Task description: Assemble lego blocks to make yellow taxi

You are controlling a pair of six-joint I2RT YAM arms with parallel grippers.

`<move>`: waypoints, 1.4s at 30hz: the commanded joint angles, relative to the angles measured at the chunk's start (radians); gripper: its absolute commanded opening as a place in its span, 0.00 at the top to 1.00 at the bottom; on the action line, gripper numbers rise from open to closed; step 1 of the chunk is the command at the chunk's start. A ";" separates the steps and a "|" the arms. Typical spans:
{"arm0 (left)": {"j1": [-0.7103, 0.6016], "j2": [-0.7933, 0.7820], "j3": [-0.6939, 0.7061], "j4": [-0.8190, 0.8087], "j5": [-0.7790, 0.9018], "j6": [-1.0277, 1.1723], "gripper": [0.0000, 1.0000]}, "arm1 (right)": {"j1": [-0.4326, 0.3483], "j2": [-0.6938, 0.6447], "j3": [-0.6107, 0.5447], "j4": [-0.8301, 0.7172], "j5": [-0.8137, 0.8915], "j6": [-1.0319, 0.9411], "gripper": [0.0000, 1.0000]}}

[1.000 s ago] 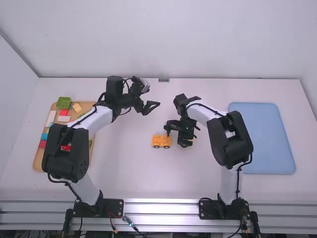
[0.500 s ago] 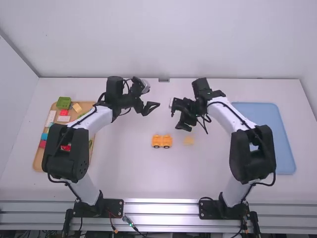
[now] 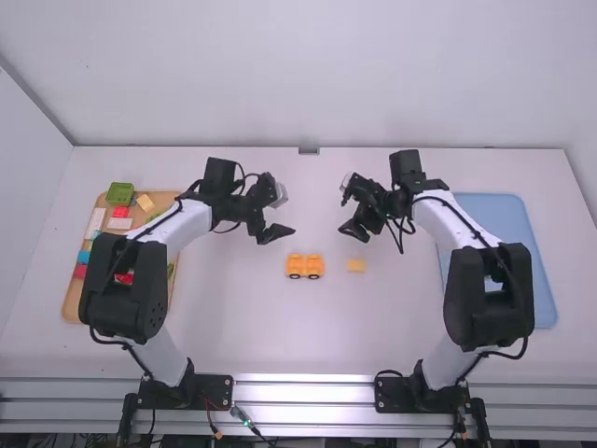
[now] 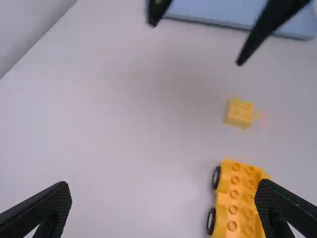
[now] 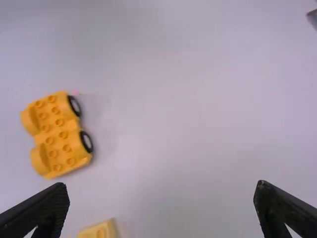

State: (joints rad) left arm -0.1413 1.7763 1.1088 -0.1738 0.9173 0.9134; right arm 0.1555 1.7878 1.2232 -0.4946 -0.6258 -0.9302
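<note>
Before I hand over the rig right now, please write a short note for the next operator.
Left end effector: open, empty.
Right end effector: open, empty.
Yellow wheeled base and small yellow block: on the table, apart.
More blocks: in the wooden tray.
Done: base and block are out on the table.
To do: probably join them, then add more blocks.
</note>
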 commanded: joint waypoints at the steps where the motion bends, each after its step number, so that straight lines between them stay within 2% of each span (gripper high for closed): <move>1: 0.002 0.008 -0.037 -0.016 0.124 0.260 0.01 | 0.015 -0.014 -0.054 -0.001 -0.111 -0.135 0.01; 8: -0.031 0.008 -0.147 0.097 0.142 0.252 0.01 | -0.008 -0.014 -0.183 0.128 -0.205 -0.199 0.01; 14: -0.052 0.008 -0.240 0.266 0.150 0.081 0.01 | -0.076 -0.014 -0.236 0.110 -0.309 -0.245 0.01; 22: -0.060 0.077 -0.282 0.395 0.180 0.013 0.01 | -0.138 -0.013 -0.355 0.161 -0.355 -0.323 0.01; 26: -0.057 0.162 -0.243 0.399 0.228 0.018 0.01 | -0.153 -0.007 -0.406 0.194 -0.375 -0.384 0.01; 35: -0.123 0.208 -0.232 0.397 0.111 0.085 0.01 | -0.190 0.001 -0.532 0.383 -0.377 -0.376 0.01; 39: -0.125 0.208 -0.232 0.398 0.122 0.070 0.01 | -0.197 0.042 -0.542 0.447 -0.386 -0.376 0.01; 42: -0.125 0.208 -0.232 0.395 0.121 0.070 0.01 | -0.194 0.092 -0.511 0.435 -0.396 -0.377 0.01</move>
State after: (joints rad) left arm -0.2676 1.9831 0.8593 0.2253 1.0313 0.9802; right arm -0.0364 1.8389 0.6922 -0.0547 -0.9943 -1.3033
